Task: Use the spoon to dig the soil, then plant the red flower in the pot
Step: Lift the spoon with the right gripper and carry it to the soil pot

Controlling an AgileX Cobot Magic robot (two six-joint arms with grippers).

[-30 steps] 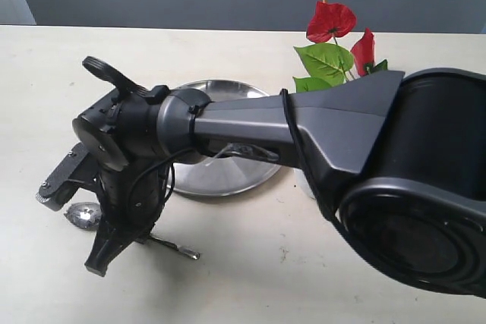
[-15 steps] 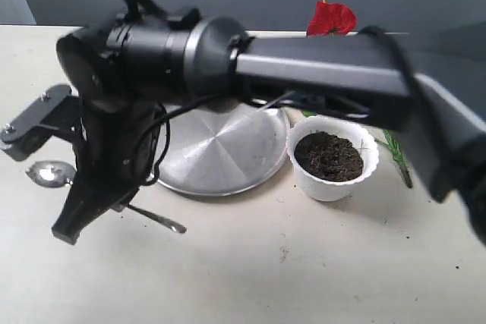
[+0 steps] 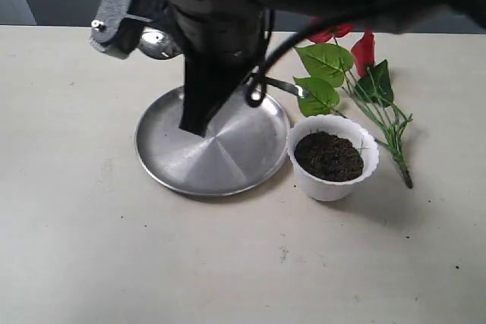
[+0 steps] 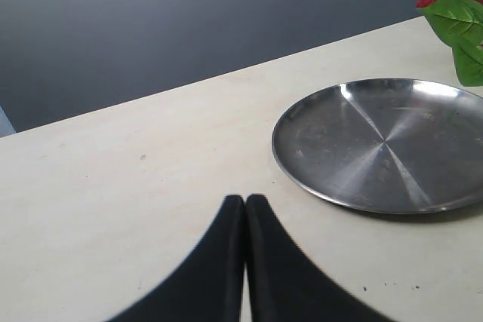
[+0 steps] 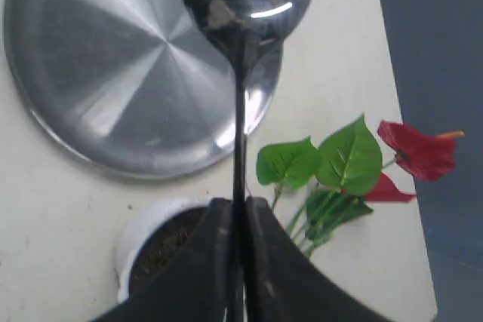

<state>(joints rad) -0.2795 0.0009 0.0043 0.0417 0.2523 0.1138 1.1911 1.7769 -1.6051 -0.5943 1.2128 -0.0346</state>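
My right gripper (image 3: 196,119) hangs over the far side of the steel plate, shut on the spoon (image 3: 157,43). The spoon's bowl points left and its handle end sticks out to the right. In the right wrist view the spoon (image 5: 240,5) runs out from between the shut fingertips of the right gripper (image 5: 240,201), over the plate. The white pot (image 3: 332,181) holds dark soil (image 3: 328,154) just right of the plate. The red flower (image 3: 365,51) lies on the table behind the pot. My left gripper (image 4: 245,200) is shut on nothing, well above bare table.
The round steel plate (image 3: 205,161) sits mid-table, just left of the pot. The right arm and its grey camera mount (image 3: 114,5) fill the top of the exterior view. A dark wall stands behind the table's far edge.
My right gripper lifted the spoon off the table at the front left and carried it up and right, over the plate. The arm no longer hides the pot and flower.
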